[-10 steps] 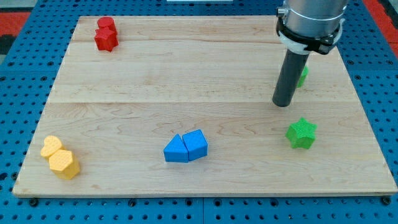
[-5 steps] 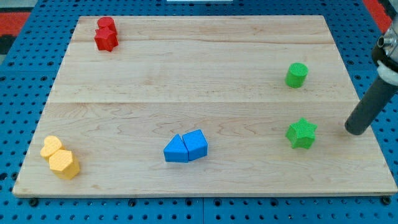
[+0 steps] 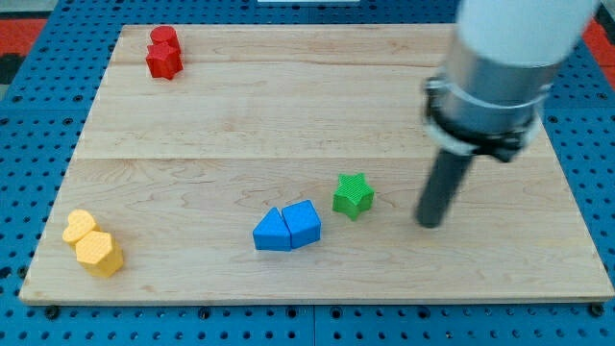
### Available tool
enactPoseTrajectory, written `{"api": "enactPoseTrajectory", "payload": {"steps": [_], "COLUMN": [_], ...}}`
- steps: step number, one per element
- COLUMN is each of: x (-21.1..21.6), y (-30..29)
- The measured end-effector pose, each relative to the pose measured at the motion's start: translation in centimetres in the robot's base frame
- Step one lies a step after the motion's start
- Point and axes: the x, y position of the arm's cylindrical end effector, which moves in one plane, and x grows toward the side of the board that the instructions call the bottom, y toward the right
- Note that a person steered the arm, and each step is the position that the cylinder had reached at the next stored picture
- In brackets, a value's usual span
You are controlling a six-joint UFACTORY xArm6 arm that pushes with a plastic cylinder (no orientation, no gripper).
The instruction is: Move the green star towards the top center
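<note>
The green star [image 3: 353, 195] lies on the wooden board [image 3: 240, 125], below centre and just right of the blue pair. My tip [image 3: 430, 222] rests on the board to the star's right, a short gap away and not touching it. The arm's body hides the spot where the green cylinder stood, so that block does not show.
Two blue blocks [image 3: 287, 228] sit touching, just left of and below the star. Two red blocks [image 3: 164, 53] sit at the view's top left. Two yellow blocks [image 3: 93, 244] sit at the bottom left. The board's right edge lies beyond my arm.
The green star has slid left from the board's right side to beside the blue blocks. My tip swung out to the right edge, then came back left behind the star.
</note>
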Motion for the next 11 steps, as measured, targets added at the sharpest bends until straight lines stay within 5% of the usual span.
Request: {"api": "enactPoseTrajectory", "payload": {"steps": [2, 3, 4, 6, 8, 9, 11], "x": [-7.3, -10.6, -6.0, -12.0, -8.2, -14.7, -18.9], "y": [-12.9, -12.8, -11.7, -17.1, -19.0, -21.7, -15.6]}}
